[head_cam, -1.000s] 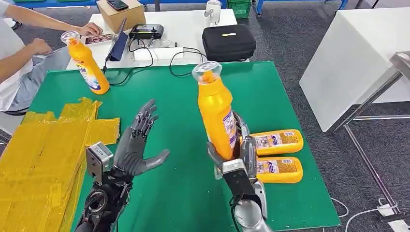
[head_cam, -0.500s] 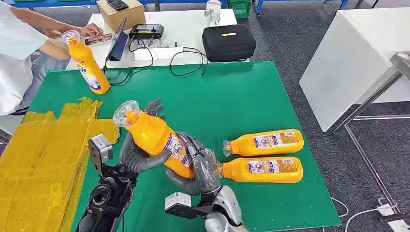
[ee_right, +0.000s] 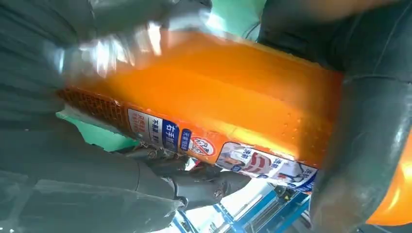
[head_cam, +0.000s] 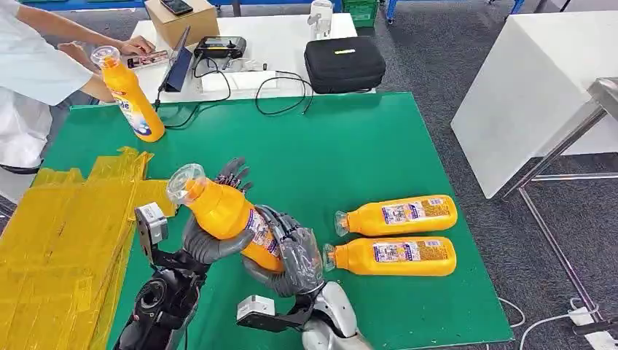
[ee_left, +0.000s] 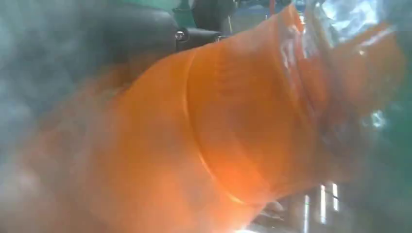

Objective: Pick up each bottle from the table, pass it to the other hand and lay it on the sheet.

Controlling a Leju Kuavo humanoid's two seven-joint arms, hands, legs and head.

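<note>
Tilting with its clear cap toward the upper left, an orange bottle (head_cam: pixel 227 216) sits low in the frame's centre-left, gripped by both hands: the left hand (head_cam: pixel 208 232) wraps its upper body, the right hand (head_cam: pixel 291 259) clasps its base. Beside them at lower left lies the yellow sheet (head_cam: pixel 58 240).

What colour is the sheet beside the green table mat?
Yellow sheet, at the table's left side; the head view shows it best.

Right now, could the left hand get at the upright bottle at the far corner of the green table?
Probably not: the left hand holds the tilted bottle together with the right hand, and the upright bottle stands far beyond it.
</note>
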